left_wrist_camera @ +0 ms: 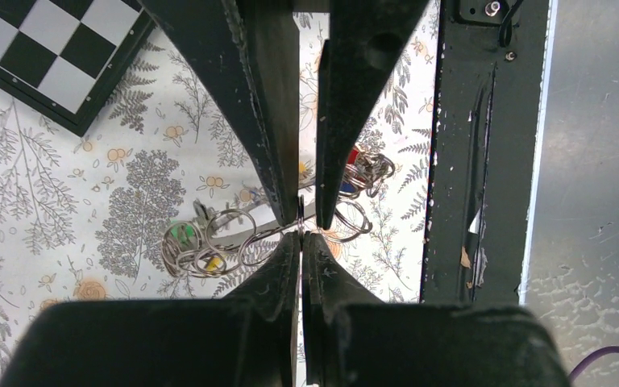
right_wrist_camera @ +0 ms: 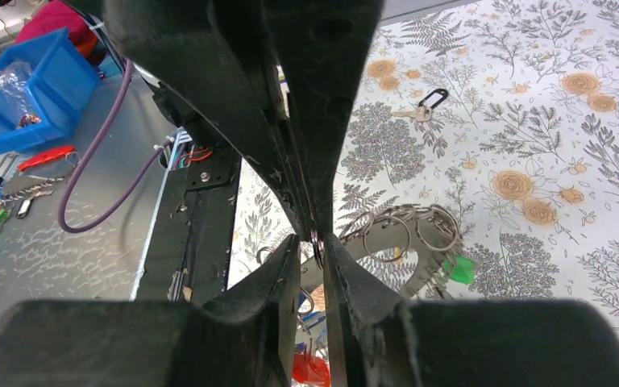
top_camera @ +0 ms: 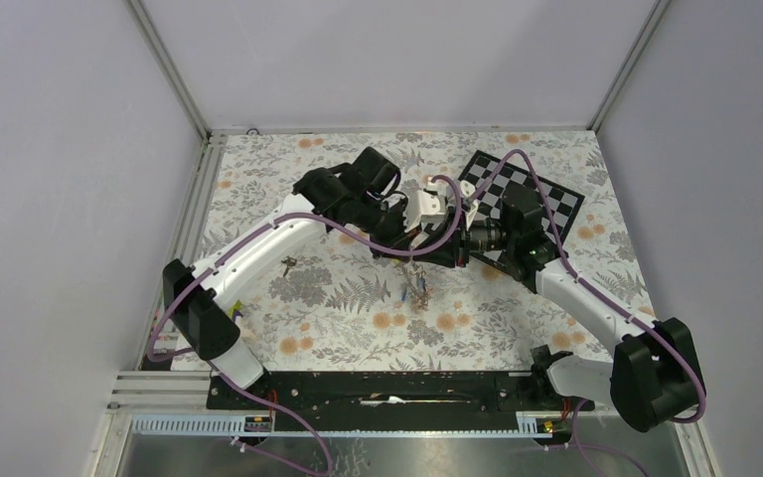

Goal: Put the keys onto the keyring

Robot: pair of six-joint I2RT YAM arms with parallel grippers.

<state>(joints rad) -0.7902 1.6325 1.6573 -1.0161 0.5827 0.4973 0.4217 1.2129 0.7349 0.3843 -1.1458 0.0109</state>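
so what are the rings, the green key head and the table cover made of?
The wire rings look like bare metal, probably steel: silvery, with sharp glints. The green key head looks plastic: saturated, slightly see-through colour. The table cover is a matte floral print; cloth or vinyl, can't tell.

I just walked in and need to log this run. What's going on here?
Both arms meet over the middle of the table. The left gripper is closed, and the right gripper still part open, around a thin wire loop of the keyring, whose bunch of rings seems to carry several coloured keys. One black-headed key lies apart on the table.
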